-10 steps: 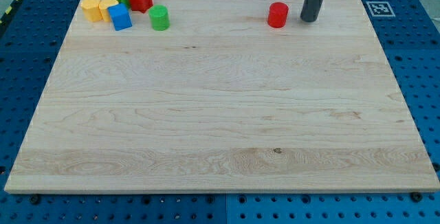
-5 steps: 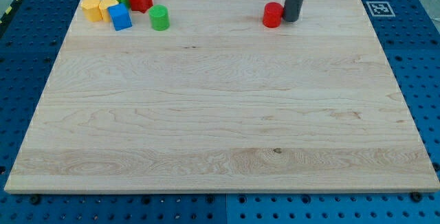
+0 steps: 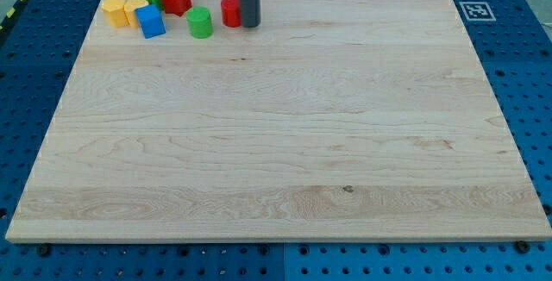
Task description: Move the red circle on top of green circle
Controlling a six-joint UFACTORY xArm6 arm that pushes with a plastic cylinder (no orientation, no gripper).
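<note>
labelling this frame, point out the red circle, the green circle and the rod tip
red circle block point(image 3: 229, 11), camera view, on its visible left side
green circle block point(image 3: 200, 22), camera view, on its front face
my tip point(image 3: 249, 25), camera view, at the dark rod's very end

Bright even overhead light, soft faint shadows, sharp focus.

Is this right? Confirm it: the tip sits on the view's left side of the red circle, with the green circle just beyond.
Wrong side. The camera view shows my tip on the view's right of the red circle; the green circle lies just beyond, to the view's left.
</note>
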